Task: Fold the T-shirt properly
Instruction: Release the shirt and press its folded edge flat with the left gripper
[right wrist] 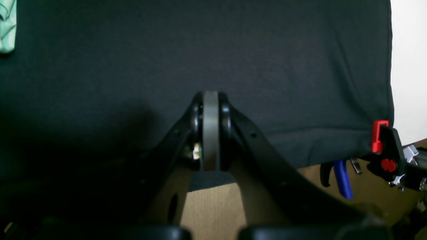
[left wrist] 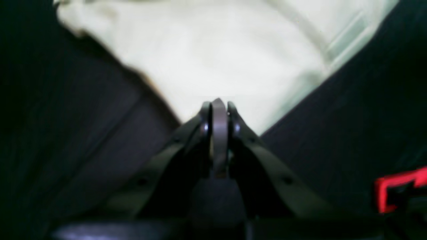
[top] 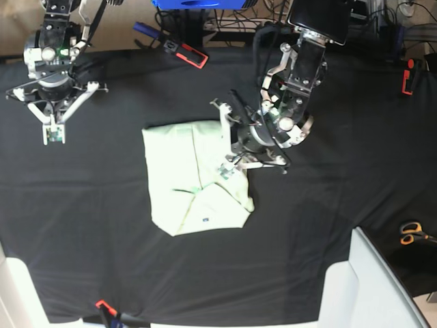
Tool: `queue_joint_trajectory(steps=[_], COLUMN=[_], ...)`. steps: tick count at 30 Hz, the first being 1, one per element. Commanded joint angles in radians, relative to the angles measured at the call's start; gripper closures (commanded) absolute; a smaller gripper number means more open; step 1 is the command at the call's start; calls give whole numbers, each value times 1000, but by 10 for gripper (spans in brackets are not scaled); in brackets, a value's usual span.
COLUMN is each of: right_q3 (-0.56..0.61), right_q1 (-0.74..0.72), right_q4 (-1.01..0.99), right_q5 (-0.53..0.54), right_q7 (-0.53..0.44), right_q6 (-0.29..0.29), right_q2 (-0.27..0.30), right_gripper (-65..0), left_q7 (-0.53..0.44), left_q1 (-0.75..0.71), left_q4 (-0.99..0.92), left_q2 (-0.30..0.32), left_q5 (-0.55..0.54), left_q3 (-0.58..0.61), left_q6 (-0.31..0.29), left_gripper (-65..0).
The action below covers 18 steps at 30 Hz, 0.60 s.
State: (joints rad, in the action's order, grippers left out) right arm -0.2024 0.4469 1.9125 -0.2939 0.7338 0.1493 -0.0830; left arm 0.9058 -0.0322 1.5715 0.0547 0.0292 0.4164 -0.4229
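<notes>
T-shirt (top: 194,178) lies mid-table on the black table covering (top: 328,198), folded into a rough rectangle w/ the small blue neck label (top: 205,220) showing near its lower edge. Your left gripper (top: 229,164) is down on the shirt's right edge, at the back corner (the arm comes in from the upper right of the base view). In the left wrist view, the left gripper (left wrist: 218,110) has its fingers drawn together, tips right at the corner of the pale cloth (left wrist: 213,56); whether any fabric is actually pinched between them you can't tell, since that view is blurred and the contact spot sits behind the tips.

Your right gripper (top: 54,133) hangs over bare covering at the table's far left, well apart from the shirt. In its wrist view, the right gripper (right wrist: 210,100) is closed on nothing, w/ only a sliver of shirt (right wrist: 7,26) cut off at the top-left corner.

Red clamps (top: 189,55) hold the covering at the back edge. Orange-handled scissors (top: 412,232) lie at the right edge, near a white bin (top: 372,287) that's cut off by the frame.
</notes>
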Motion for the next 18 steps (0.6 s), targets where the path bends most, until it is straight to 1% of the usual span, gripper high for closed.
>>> queue_joint_trajectory(steps=[1,5,9,11,15,18], right_q3=[-1,-1,-1,-1,-1,-1], right_q1=[2,2,2,2,2,2], right_q4=[20,20,20,20,22,22], right_q5=[-6,-6,-6,-6,-6,-6], right_q7=[-16,-16,-16,-16,-16,-16], right_q6=[-4,-4,-4,-4,-4,-4], right_q2=[2,2,2,2,2,2], right_gripper=[-1,0,0,0,0,0], left_q7=[-18,-12,-12,-12,-17,-14], left_q1=[13,12,-21,-24,-25,-25], left_q4=[5,-9,-12,-35,-107,-98], left_q2=[-5,-6,4,20,21,24], left_q5=[1,4,5,5,5,4], left_q3=[-1,0,-6,0,2,2], left_q6=[2,5,5,5,5,5], left_gripper=[0,0,0,0,0,0])
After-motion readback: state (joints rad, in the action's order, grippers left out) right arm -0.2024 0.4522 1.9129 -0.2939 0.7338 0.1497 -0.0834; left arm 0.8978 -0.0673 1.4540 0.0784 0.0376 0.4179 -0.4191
